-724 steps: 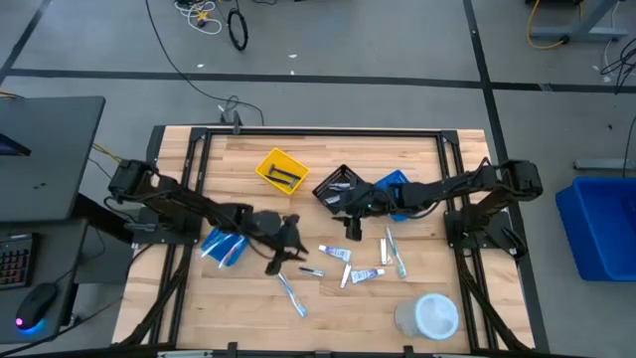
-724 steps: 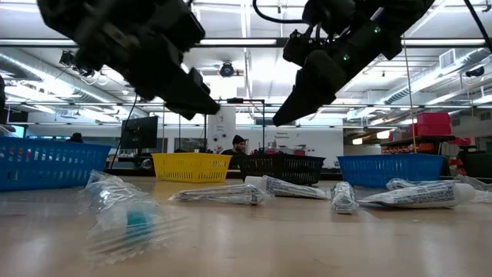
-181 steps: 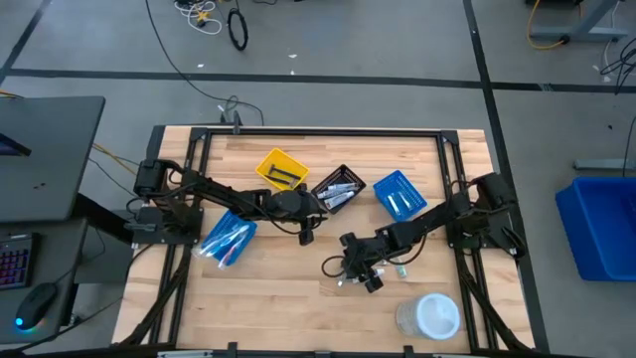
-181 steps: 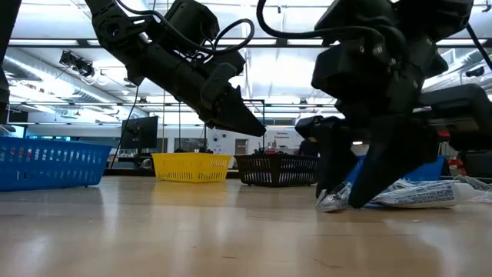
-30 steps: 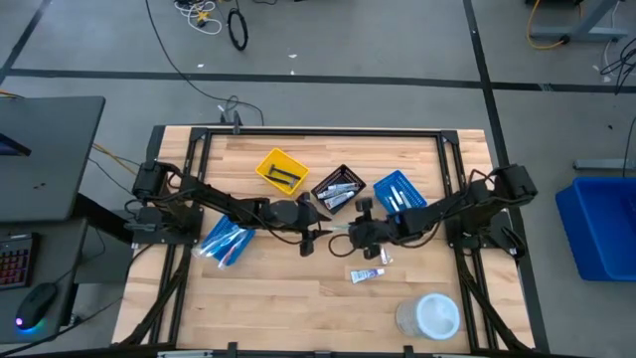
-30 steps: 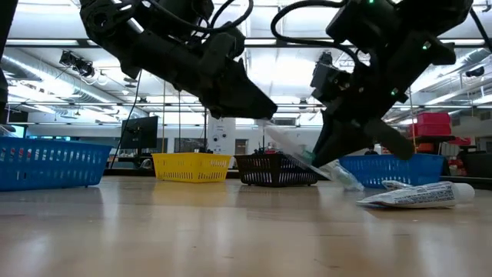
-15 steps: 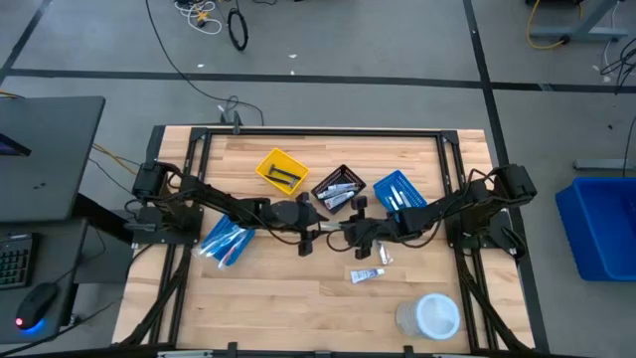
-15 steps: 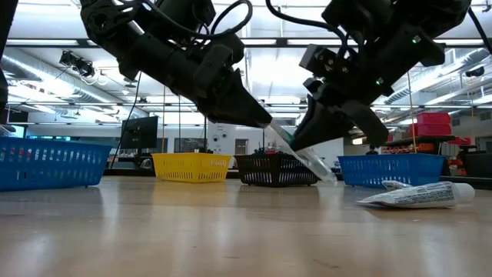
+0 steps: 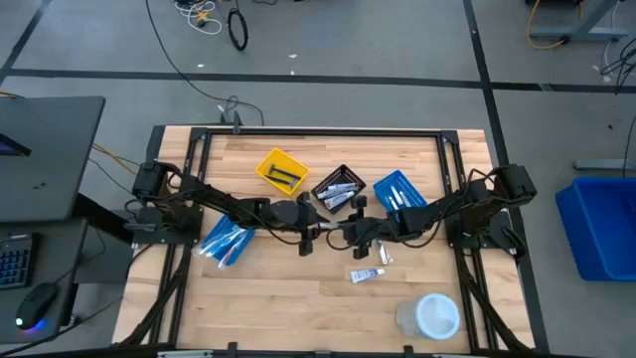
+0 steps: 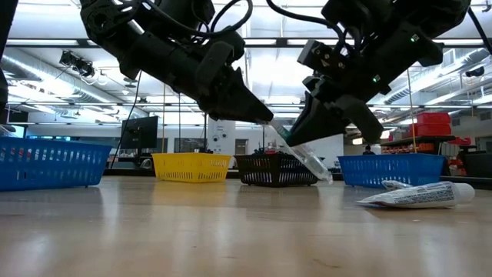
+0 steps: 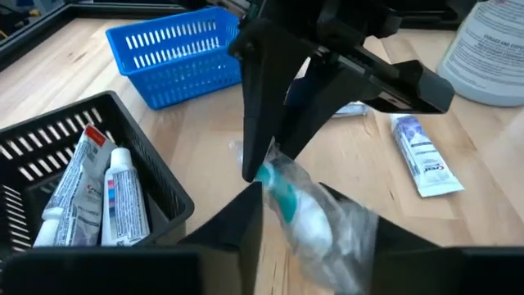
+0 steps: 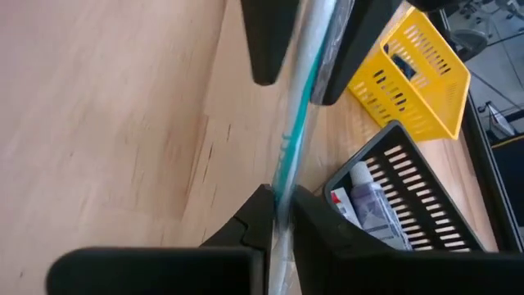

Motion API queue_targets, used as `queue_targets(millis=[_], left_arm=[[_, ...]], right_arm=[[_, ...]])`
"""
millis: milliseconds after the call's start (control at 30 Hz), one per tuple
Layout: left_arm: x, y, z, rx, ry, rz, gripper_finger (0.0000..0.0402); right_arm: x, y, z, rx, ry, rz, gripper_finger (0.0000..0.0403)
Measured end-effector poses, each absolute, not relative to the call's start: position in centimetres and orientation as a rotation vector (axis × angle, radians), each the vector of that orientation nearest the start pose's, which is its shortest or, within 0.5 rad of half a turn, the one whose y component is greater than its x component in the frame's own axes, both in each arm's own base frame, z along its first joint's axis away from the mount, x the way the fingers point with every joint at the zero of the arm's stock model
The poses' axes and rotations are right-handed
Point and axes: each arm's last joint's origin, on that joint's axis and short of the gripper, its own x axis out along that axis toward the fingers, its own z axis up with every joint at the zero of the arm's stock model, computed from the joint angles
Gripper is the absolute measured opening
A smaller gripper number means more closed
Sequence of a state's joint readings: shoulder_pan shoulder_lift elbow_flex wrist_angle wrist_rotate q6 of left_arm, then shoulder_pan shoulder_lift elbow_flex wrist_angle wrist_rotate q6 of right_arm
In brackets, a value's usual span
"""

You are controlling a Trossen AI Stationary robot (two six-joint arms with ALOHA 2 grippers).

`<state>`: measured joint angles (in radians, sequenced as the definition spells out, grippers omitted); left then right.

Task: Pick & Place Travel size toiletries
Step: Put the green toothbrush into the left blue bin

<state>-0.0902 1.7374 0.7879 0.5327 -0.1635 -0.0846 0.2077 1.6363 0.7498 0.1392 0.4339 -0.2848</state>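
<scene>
A plastic-wrapped toothbrush point(image 10: 304, 158) with a teal stripe hangs in the air over the table's middle, between my two grippers. My right gripper point(image 12: 278, 203) is shut on it from the table's right side. My left gripper point(image 11: 291, 195) meets it from the left and has the toothbrush's point(image 11: 296, 209) other end between its fingers. In the high view the two grippers point(image 9: 318, 231) point(image 9: 348, 231) nearly touch. A white-and-blue tube point(image 9: 368, 274) lies flat on the wood nearer the front edge, with another small wrapped item point(image 9: 384, 256) beside it. My left gripper has the toothbrush's wrapped upper end point(image 11: 274, 179) between its two fingers; the wrapper fills the gap. The fingers come slanting down from the table's left. That end is clear of the table. My right gripper pinches the toothbrush's handle point(image 12: 286, 176) between its two fingers, coming from the table's right, slanting down across it. The toothbrush is lifted clear and tilted, and its lower end point(image 10: 327, 175) sticks out below the fingers.
At the far middle stand a yellow bin point(image 9: 281, 169) with dark items, a black bin point(image 9: 338, 189) with tubes and a blue bin point(image 9: 400, 194). Another blue bin point(image 9: 229, 239) sits at the left. A round white tub point(image 9: 429, 316) stands at the near right.
My right gripper has carried the toothbrush a little toward the table's left, up to my left gripper. The toothbrush's free upper end now sits between the left gripper's fingers. It stays tilted and clear of the table.
</scene>
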Motion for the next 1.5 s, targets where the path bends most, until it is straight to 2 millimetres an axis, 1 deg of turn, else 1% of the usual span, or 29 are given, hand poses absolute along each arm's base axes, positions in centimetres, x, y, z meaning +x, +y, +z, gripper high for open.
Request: queue_targets(millis=[167, 267, 400, 533, 733, 800, 867, 967, 1033, 1133, 1233, 1367, 1500], left_arm=[[34.3, -2.6, 16.1, -0.038, 0.4, 0.096, 0.0058], [34.3, -2.6, 16.1, -0.037, 0.4, 0.093, 0.0037], [34.3, -2.6, 16.1, -0.039, 0.402, 0.095, 0.0035], [34.2, -2.8, 16.1, -0.035, 0.401, 0.117, 0.0038], [34.1, -3.4, 16.2, 0.001, 0.399, 0.158, 0.0034], [33.7, -3.8, 16.7, 0.026, 0.411, 0.187, 0.0034], [33.2, -4.1, 17.5, 0.04, 0.414, 0.222, 0.0034], [31.9, -4.6, 19.1, 0.015, 0.435, 0.253, 0.0034], [30.8, -5.0, 20.9, -0.018, 0.422, 0.248, 0.0034], [28.6, -5.5, 23.4, -0.056, 0.414, 0.27, 0.0034], [25.6, -5.9, 25.1, -0.06, 0.453, 0.329, 0.0034], [21.4, -6.4, 26.5, -0.121, 0.486, 0.425, 0.0035], [17.8, -6.9, 27.2, -0.157, 0.509, 0.461, 0.0034]], right_arm=[[30.3, 5.2, 15.1, -0.504, 0.741, -0.114, 0.0047], [30.3, 5.1, 15.1, -0.504, 0.742, -0.116, 0.0048], [30.3, 5.1, 15.1, -0.501, 0.74, -0.136, 0.0054], [30.6, 5.1, 15.5, -0.489, 0.696, -0.153, 0.0073], [31.0, 5.6, 16.7, -0.461, 0.583, -0.169, 0.0122], [30.7, 5.9, 17.4, -0.472, 0.564, -0.213, 0.014], [30.2, 6.3, 18.1, -0.478, 0.545, -0.291, 0.0157], [29.5, 7.0, 19.4, -0.466, 0.5, -0.39, 0.0181], [29.2, 7.3, 19.9, -0.453, 0.482, -0.406, 0.0194], [28.9, 7.6, 20.3, -0.429, 0.468, -0.402, 0.0212], [28.8, 7.8, 20.3, -0.426, 0.469, -0.399, 0.0226], [28.7, 7.7, 20.1, -0.436, 0.489, -0.398, 0.0238], [28.7, 7.7, 20.1, -0.438, 0.494, -0.397, 0.0246]])
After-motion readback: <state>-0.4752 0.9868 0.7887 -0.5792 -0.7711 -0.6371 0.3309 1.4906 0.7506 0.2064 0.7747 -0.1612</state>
